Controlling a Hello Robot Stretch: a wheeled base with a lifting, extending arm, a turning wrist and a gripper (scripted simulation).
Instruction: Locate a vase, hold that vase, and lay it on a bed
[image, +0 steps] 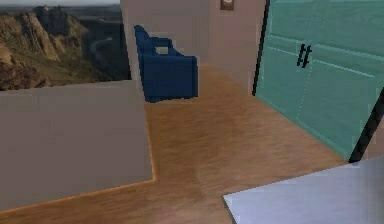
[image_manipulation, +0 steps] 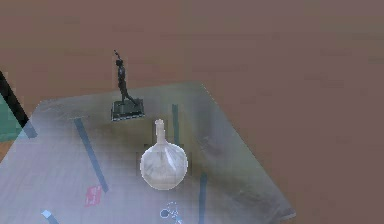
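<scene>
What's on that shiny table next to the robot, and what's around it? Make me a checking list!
surface: pale glassy tabletop with dark bars showing through it.
job's things: white round-bellied vase with a thin neck, upright on the tabletop.
clutter: dark statuette on a flat base, farther back than the vase; small red thing nearer the front.
cables: nothing seen.
surroundings: wood floor, blue armchair, teal double doors, mountain picture on the wall, grey flat surface.
</scene>
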